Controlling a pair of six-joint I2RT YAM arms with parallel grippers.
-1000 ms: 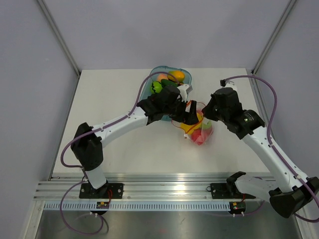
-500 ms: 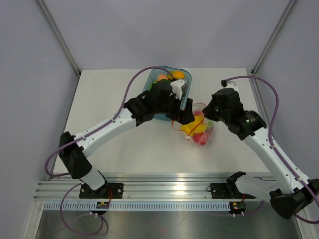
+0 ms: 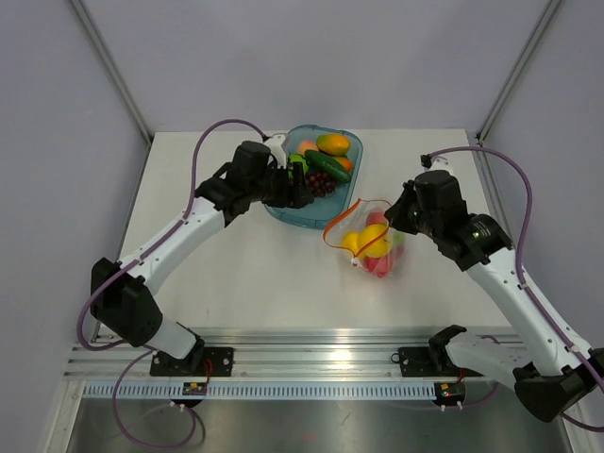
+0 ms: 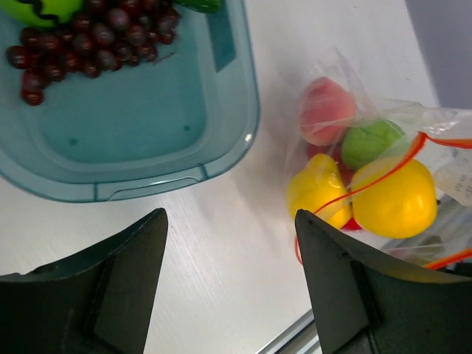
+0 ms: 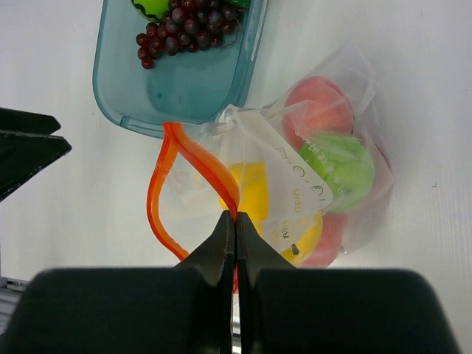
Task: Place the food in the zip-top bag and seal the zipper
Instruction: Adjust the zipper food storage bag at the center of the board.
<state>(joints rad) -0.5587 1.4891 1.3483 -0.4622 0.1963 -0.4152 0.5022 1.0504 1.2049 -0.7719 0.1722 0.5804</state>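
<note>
Loading step: zipper (image 5: 158, 193) is pinched by the right gripper (image 5: 234, 220), left gripper (image 4: 228, 217) is spread empty; cucumber (image 3: 327, 165) in tray (image 3: 283, 213), 11 o'clock of zip-top bag (image 3: 377, 247), probably to be grasped next.

The zip-top bag (image 5: 351, 71) is crinkly clear plastic, the food (image 4: 395, 199) glossy.

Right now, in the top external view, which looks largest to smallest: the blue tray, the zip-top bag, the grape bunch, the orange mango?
1. blue tray
2. zip-top bag
3. grape bunch and orange mango: they look about alike, so I do not rank them.
</note>
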